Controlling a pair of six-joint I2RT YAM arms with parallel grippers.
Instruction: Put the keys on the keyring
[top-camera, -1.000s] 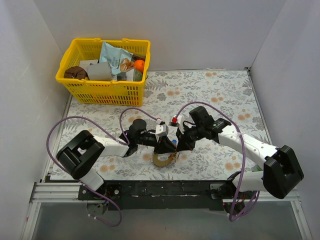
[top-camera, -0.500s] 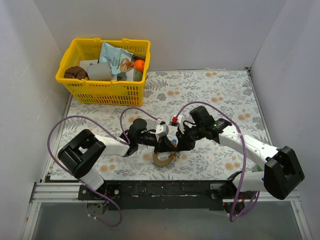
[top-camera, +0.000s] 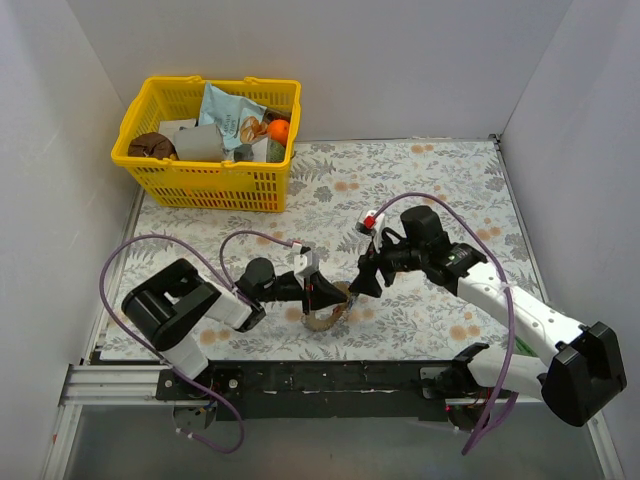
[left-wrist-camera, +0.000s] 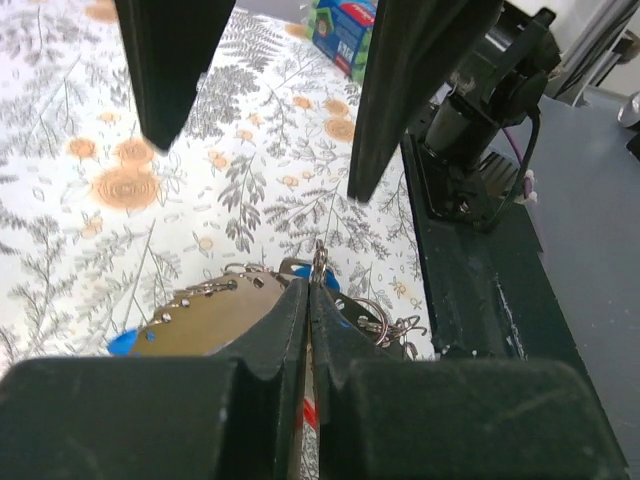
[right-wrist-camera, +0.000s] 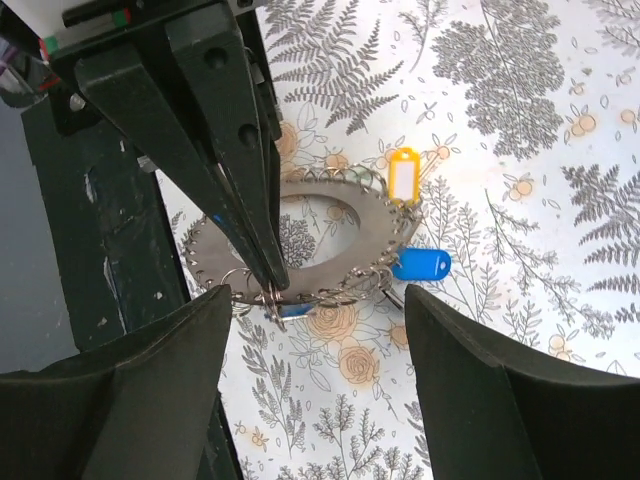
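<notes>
Silver and saw-toothed, the keyring (right-wrist-camera: 300, 235) is a round plate with an open middle, held up above the counter (top-camera: 440, 180) close to its near edge, between my two arms. It has no long axis; the rim is what counts. My left hand (top-camera: 322, 297) is the nearer one and is clamped on that rim. A blue key (right-wrist-camera: 420, 264) and a yellow-rimmed tag (right-wrist-camera: 403, 175) sit further round, touching the rim; whether they are threaded on I cannot tell. My right hand (top-camera: 362, 283) hangs just above the ring, fingers spread and empty. In my judgement, the coming move is a short descent onto the rim. The yellow basket (top-camera: 210, 185), at the far left and well apart, holds packets and an orange; I see no keys in it.
</notes>
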